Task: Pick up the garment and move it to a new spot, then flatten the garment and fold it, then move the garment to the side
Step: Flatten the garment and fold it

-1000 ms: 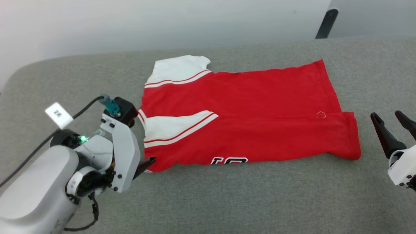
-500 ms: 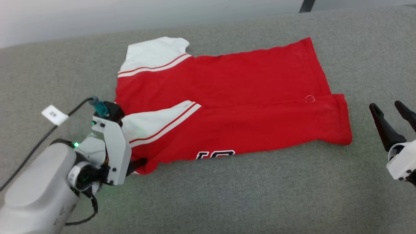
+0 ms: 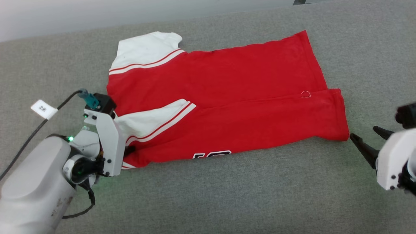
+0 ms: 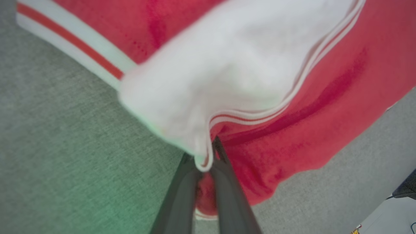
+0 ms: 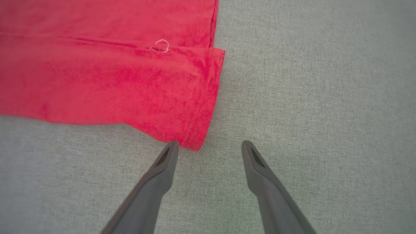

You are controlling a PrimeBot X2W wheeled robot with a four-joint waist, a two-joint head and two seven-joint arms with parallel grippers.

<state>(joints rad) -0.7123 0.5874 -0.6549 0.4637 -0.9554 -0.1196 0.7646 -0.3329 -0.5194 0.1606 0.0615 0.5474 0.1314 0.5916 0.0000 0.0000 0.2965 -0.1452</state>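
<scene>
Located at mid-surface [image 3: 208,201]: garment [image 3: 234,81], folded lengthwise, sleeves [image 3: 143,55] toward the left edge, hem [image 3: 338,113] toward the right edge, lettering [image 3: 211,154] just visible along the near fold.

Pinched at its near left corner by the left gripper [image 4: 204,157], fingers closed on layered white sleeve and red cloth. Gripped low at the corner, presumably to carry all layers together.

Poised just beside the near hem corner: right gripper [image 5: 209,144], fingers spread, nothing between them. One tip at the hem edge; touching or just clear, cannot tell.

Judged as the start of the crosswise fold or of the move aside. Close on the hem corner before lifting. Raise both ends level to keep the lengthwise fold intact. Expect limp cloth to sag between the two grips.
</scene>
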